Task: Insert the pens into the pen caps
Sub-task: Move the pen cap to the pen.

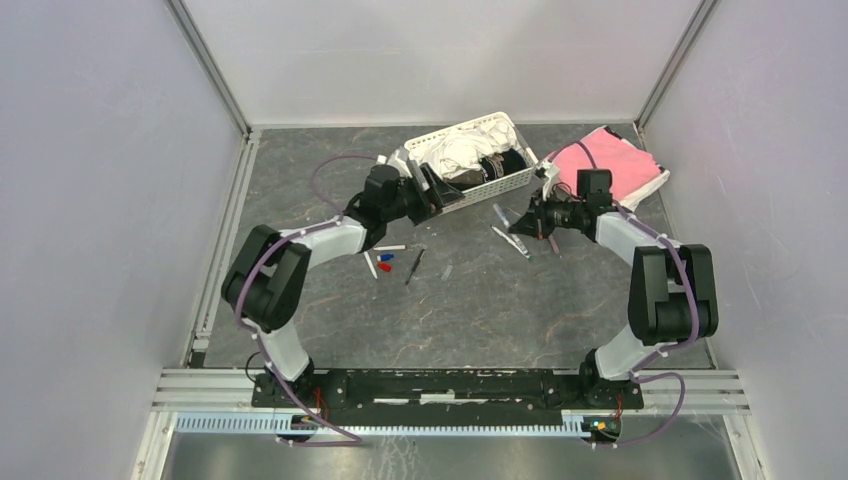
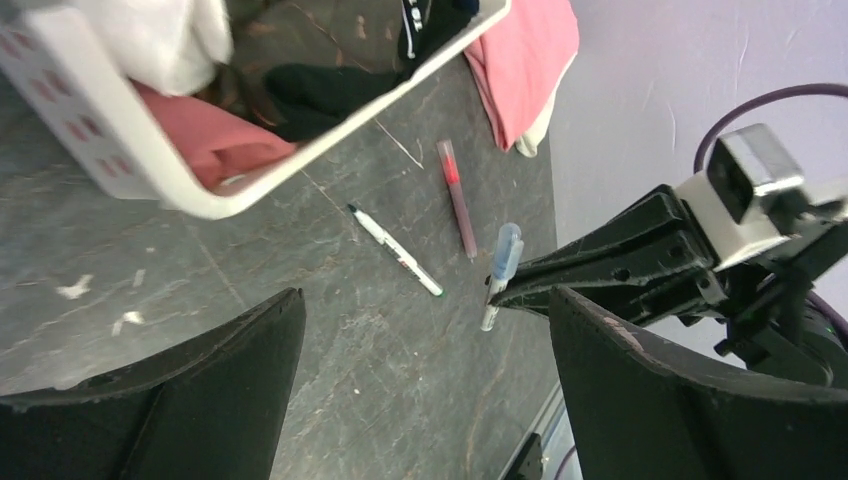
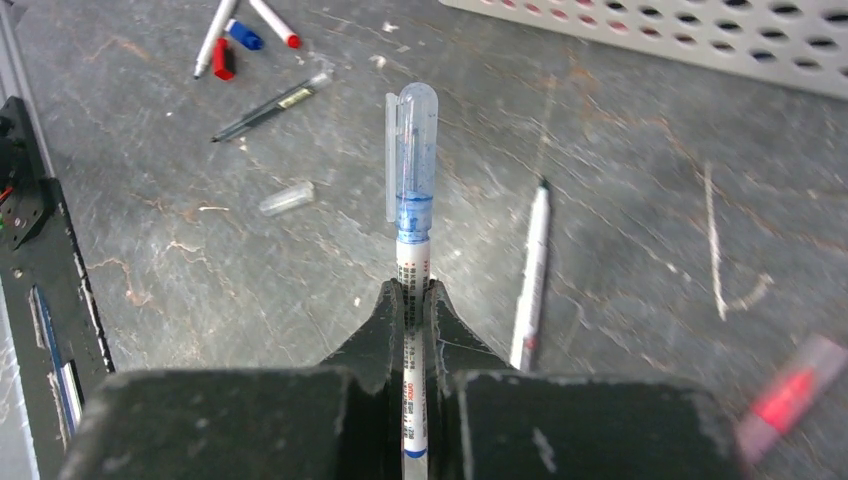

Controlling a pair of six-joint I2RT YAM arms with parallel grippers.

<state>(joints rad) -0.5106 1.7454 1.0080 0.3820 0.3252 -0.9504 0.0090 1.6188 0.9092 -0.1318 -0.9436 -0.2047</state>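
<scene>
Print on the white pen [image 3: 413,258] is too small to read. Clear bluish cap [image 3: 416,140] sits on its tip, centre frame in the right wrist view; right gripper [image 3: 410,292] pinches its barrel. Left gripper [image 2: 425,300] stands wide, holding nothing.

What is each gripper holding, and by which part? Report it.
Right gripper: shut on the blue-capped pen, clamped on its white barrel, capped end sticking out past the fingertips. Left gripper: open, holding nothing.
</scene>
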